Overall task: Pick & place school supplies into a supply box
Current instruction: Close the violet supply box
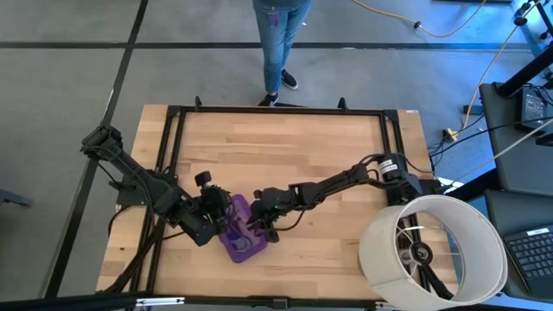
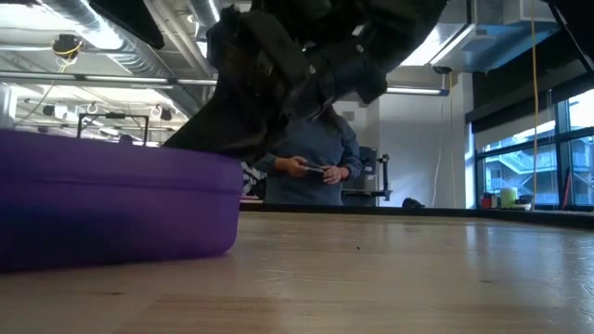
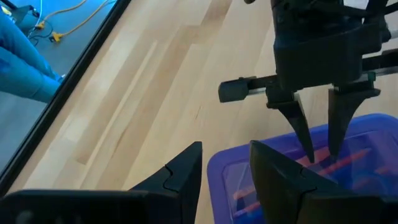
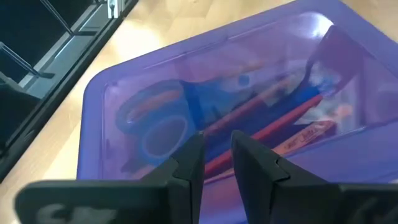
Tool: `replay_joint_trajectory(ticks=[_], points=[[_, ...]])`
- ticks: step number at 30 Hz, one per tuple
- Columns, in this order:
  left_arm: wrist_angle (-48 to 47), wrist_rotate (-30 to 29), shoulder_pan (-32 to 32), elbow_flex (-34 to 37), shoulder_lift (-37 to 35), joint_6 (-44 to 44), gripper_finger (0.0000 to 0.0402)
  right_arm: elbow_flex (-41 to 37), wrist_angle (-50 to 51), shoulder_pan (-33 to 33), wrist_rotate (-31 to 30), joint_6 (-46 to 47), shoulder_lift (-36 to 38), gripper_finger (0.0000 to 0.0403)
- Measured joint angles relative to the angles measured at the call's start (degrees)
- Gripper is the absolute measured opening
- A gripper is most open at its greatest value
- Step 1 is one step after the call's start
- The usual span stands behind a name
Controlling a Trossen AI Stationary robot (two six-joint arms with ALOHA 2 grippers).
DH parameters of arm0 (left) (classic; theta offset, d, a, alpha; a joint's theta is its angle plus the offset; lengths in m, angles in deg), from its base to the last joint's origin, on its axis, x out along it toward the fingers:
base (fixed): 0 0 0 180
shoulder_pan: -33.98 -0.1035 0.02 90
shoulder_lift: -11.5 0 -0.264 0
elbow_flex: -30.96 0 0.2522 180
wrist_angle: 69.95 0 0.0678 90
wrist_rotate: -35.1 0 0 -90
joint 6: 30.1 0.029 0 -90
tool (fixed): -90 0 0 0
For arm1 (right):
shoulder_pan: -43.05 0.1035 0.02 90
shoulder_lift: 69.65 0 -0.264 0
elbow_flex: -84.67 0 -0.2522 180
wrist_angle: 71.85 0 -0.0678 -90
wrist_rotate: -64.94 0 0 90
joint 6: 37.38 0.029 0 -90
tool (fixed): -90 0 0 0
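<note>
Purple translucent plastic pencil case [image 1: 240,233]: near the wooden bench's [image 1: 285,155] front edge, lid closed, pens and scissors [image 4: 155,124] inside. Right end effector [image 1: 262,226]: directly above, fingers narrowly parted, empty. Left end effector [image 1: 216,226]: beside case, half open, empty.

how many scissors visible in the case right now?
1. The blue-handled scissors lie inside the purple pencil case, seen through its translucent plastic beside pens and pencils. More could hide beneath them.
</note>
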Motion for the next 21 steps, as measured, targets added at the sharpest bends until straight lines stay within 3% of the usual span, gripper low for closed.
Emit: replay_joint_trajectory(ticks=[6,14,21], points=[[-0.10,0.21,0.00,0.00,0.00,0.03,0.0125,0.04,0.72,-0.02,-0.01,0.03,-0.06,0.0087],[1.35,5.13,0.00,0.77,0.14,-0.45,0.0127,0.15,3.64,0.02,-1.38,-0.01,0.08,0.0087],[20.60,14.78,-0.48,10.23,0.46,2.40,0.0124,0.07,3.77,0.00,-1.40,-0.04,-0.03,0.0087]])
